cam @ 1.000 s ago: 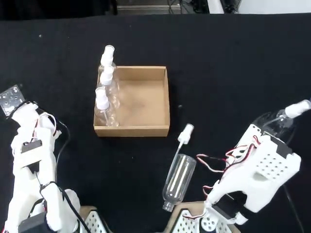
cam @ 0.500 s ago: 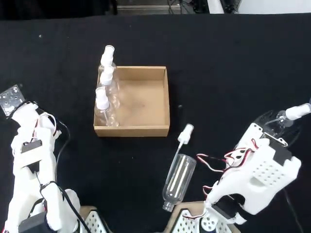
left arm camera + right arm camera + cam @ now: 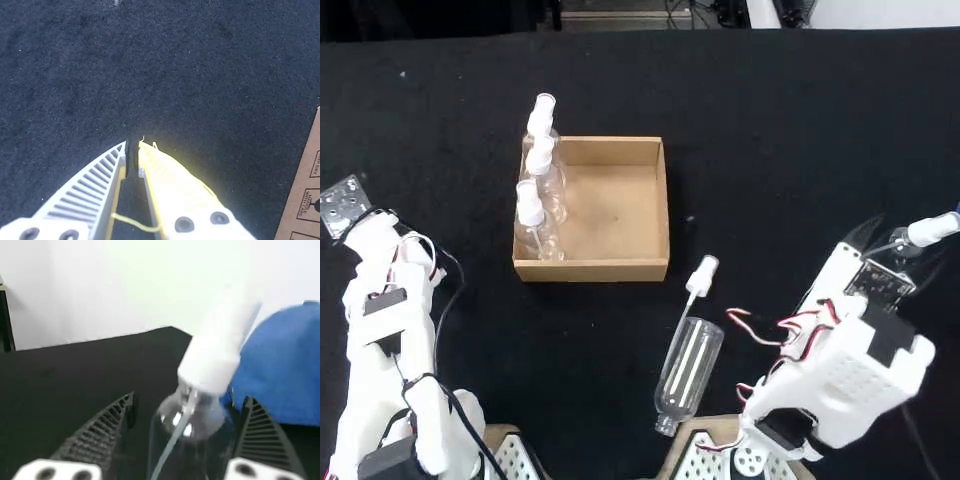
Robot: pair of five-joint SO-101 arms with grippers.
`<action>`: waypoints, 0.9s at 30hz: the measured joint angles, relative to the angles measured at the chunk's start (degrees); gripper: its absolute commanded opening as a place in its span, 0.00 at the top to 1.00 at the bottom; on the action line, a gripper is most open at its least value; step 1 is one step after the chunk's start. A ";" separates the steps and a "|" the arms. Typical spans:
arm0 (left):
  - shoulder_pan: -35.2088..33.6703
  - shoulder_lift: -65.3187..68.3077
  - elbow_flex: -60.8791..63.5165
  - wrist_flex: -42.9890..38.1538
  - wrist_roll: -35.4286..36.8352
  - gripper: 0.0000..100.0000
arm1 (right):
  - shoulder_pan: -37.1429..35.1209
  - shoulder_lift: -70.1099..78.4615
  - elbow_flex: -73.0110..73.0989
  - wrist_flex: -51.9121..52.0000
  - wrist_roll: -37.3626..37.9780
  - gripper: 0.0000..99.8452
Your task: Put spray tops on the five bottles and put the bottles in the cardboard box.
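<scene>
Spray bottle (image 3: 186, 432) between the open fingers of the right gripper (image 3: 189, 401).
Left gripper (image 3: 133, 145) is closed tight above black table (image 3: 175, 60), with cardboard box (image 3: 306, 192) near it.

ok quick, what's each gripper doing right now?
Left gripper: closed, holding nothing.
Right gripper: open around a bottle that has its spray top on.
</scene>
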 measured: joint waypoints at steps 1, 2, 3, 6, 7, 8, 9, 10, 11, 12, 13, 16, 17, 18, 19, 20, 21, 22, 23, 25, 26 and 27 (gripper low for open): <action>0.00 0.00 0.00 0.00 0.00 0.97 | 0.00 -1.49 0.00 0.97 0.44 0.71; 0.00 0.00 0.00 0.00 0.00 0.97 | 0.00 -3.08 0.00 2.29 0.70 0.71; 0.00 0.00 0.00 0.00 0.00 0.97 | 0.00 -4.57 0.00 3.96 0.88 0.71; 0.00 0.00 0.00 0.00 0.00 0.97 | 0.00 -8.53 0.00 11.16 0.97 0.72; 0.00 0.00 0.00 0.00 0.00 0.97 | 0.00 -9.67 0.00 13.80 1.14 0.72; 0.00 0.00 0.00 0.00 0.00 0.97 | 0.00 -10.64 0.00 16.53 1.23 0.72; 0.00 0.00 0.00 0.00 0.00 0.97 | 0.00 -11.43 0.00 19.16 1.23 0.72; 0.00 0.00 0.00 0.00 0.00 0.97 | 0.00 -12.13 0.00 21.45 1.23 0.72; 0.00 0.00 0.00 0.00 0.00 0.97 | 0.00 -12.84 0.00 23.65 1.23 0.72; 0.00 0.00 0.00 0.00 0.00 0.97 | 0.00 -13.36 0.00 25.49 1.23 0.72; 0.00 0.00 0.00 0.00 0.00 0.97 | 0.00 -13.71 0.00 26.64 1.23 0.72; 0.00 0.00 0.00 0.00 0.00 0.97 | 0.00 -14.24 0.00 27.25 1.23 0.72; 0.00 0.00 0.00 0.00 0.00 0.97 | 0.00 -14.24 0.00 27.25 1.23 0.72; 0.00 0.00 0.00 0.00 0.00 0.97 | 0.00 -14.24 0.00 27.25 1.23 0.72; 0.00 0.00 0.00 0.00 0.00 0.97 | 0.00 -14.24 0.00 27.25 1.23 0.72; 0.00 0.00 0.00 0.00 0.00 0.97 | 0.00 -14.24 0.00 27.25 1.23 0.72; 0.00 0.00 0.00 0.00 0.00 0.97 | 0.00 -14.24 0.00 27.25 1.23 0.72; 0.00 0.00 0.00 0.00 0.00 0.97 | 0.00 -14.24 0.00 27.25 1.23 0.72; 0.00 0.00 0.00 0.00 0.00 0.97 | 0.00 -14.24 0.00 27.25 1.23 0.72; 0.00 0.00 0.00 0.00 0.00 0.97 | 0.00 -14.24 0.00 27.25 1.23 0.72; 0.00 0.00 0.00 0.00 0.00 0.97 | 0.00 -14.24 0.00 27.25 1.23 0.72; 0.00 0.00 0.00 0.00 0.00 0.97 | 0.00 -14.24 -0.62 27.25 1.23 0.72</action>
